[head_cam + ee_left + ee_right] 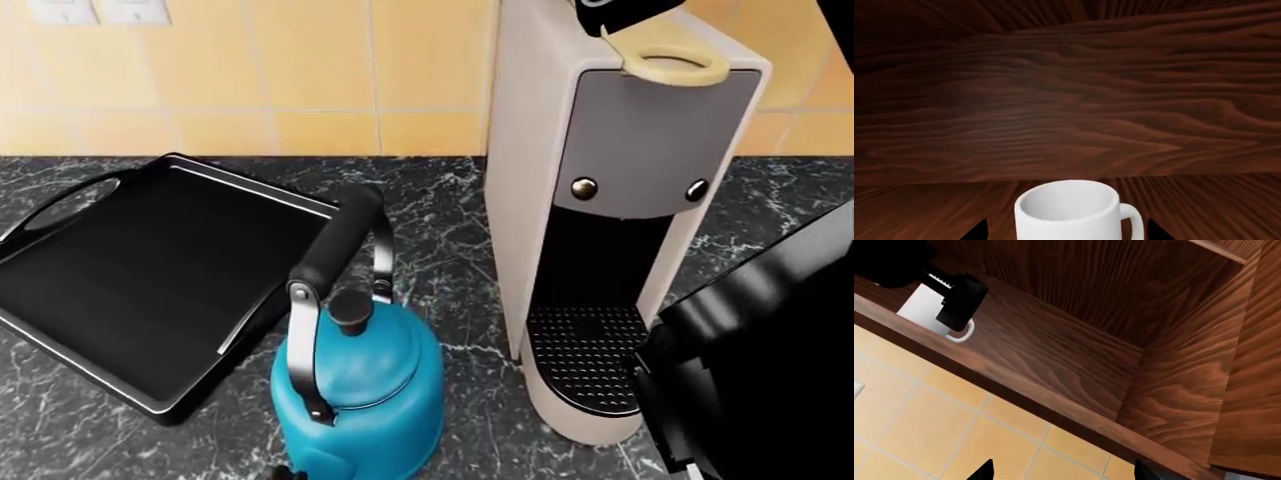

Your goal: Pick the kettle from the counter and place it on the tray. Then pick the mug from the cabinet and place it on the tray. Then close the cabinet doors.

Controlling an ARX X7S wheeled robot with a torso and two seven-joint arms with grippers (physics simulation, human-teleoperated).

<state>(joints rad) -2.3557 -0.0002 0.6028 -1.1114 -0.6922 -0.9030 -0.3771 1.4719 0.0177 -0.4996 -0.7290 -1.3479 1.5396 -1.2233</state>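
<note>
Left gripper (1066,231) inside the wooden cabinet (1067,100), jaws spread wide, one black tip either side of the white mug (1071,212); contact cannot be told. Mug upright on the shelf. Right gripper (1062,471) jaws apart, holding nothing, below the shelf edge. Blue kettle (360,385) stands on the marble surface (454,230), just beside the black tray (147,280).

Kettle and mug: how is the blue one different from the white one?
The squat bright blue kettle stands on the dark marble counter; the small plain white mug stands on a wooden cabinet shelf. The kettle has a black arched top handle and a lid; the mug has a side loop and is open. Both stand upright.
</note>
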